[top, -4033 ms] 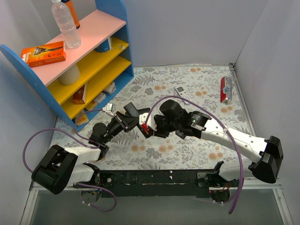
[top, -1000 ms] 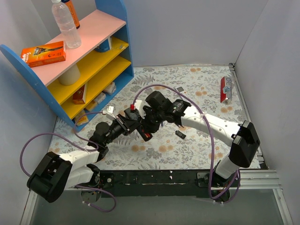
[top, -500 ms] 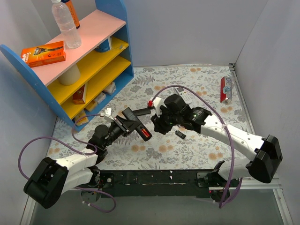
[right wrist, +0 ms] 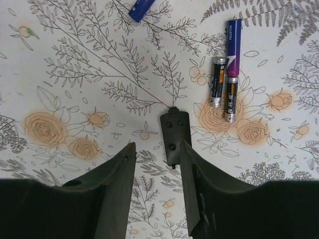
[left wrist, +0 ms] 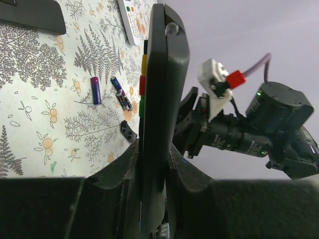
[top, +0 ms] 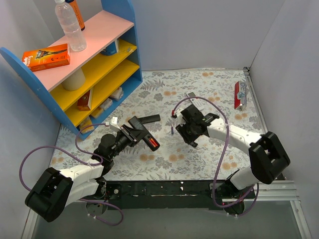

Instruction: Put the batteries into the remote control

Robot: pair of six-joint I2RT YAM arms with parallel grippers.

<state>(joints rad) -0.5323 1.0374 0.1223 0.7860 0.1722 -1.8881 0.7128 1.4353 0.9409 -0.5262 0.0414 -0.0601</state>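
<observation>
My left gripper (top: 135, 133) is shut on the long black remote control (top: 144, 137), held off the table; in the left wrist view the remote (left wrist: 158, 99) stands edge-on between my fingers (left wrist: 114, 174). My right gripper (top: 191, 133) is open, low over the table. In the right wrist view its fingertips (right wrist: 124, 159) flank a small black battery cover (right wrist: 174, 137) lying flat. Batteries lie just beyond: a purple-blue one (right wrist: 233, 47), two dark ones (right wrist: 218, 88), and a blue one (right wrist: 142, 7) further left. One battery (top: 172, 130) shows in the top view.
A plain black bar (top: 149, 118) lies beyond the remote. A small white remote (left wrist: 130, 20) lies further back. A blue shelf unit (top: 99, 64) stands at the back left. A red packet (top: 239, 94) lies by the right wall.
My right gripper has left the remote, moved right and come down over the battery cover, open. My left gripper has kept hold of the remote and shifted it slightly left.
</observation>
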